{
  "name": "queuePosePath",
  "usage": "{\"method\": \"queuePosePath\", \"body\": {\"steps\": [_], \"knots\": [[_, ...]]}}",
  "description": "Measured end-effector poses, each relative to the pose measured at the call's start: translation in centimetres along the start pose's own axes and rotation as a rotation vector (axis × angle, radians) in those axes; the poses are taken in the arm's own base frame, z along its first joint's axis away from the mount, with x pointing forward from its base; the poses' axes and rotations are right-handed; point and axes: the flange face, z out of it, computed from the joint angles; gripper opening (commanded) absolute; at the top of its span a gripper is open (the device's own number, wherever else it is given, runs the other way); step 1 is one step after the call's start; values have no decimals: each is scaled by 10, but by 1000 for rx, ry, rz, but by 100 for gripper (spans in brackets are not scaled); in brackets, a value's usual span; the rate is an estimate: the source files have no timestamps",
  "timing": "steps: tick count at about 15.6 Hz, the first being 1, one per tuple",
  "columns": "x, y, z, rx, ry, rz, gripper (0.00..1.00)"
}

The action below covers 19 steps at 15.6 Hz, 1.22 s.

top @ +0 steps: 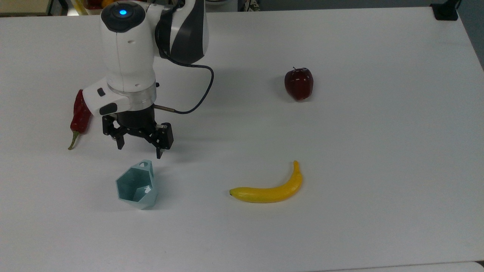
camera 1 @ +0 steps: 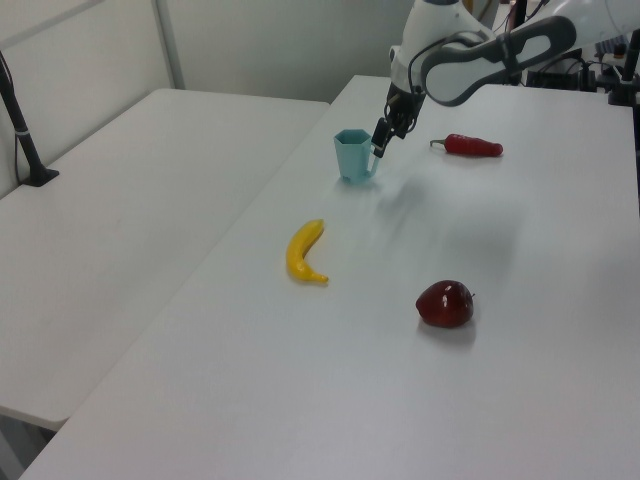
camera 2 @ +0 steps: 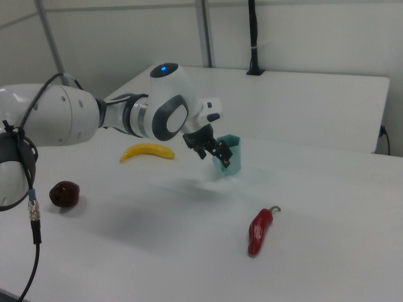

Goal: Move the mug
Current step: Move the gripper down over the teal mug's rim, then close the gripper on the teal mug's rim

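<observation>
On the table, upright pale teal faceted mug.

Pale teal mug on a white table.
Yellow banana, dark red apple, red chilli with green stem; black gripper on a white arm.

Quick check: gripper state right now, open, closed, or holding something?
Gripper: open, holding nothing, fingers spread, poised just short of the mug and not touching it.
</observation>
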Motion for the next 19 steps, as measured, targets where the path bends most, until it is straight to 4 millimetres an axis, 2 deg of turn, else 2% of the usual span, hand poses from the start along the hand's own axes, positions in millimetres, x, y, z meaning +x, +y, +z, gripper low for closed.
{"method": "queuePosePath", "body": {"steps": [1, 5, 8, 13, 15, 17, 19], "knots": [[-1, -3, 7, 2, 8, -5, 98], [-3, -18, 29, 14, 42, -24, 55], [-4, -21, 39, 16, 58, -28, 35], [0, -19, 36, 16, 68, -25, 17], [0, -18, 35, 15, 70, -24, 6], [0, -17, 35, 13, 70, -25, 2], [0, -17, 35, 7, 71, -32, 2]]}}
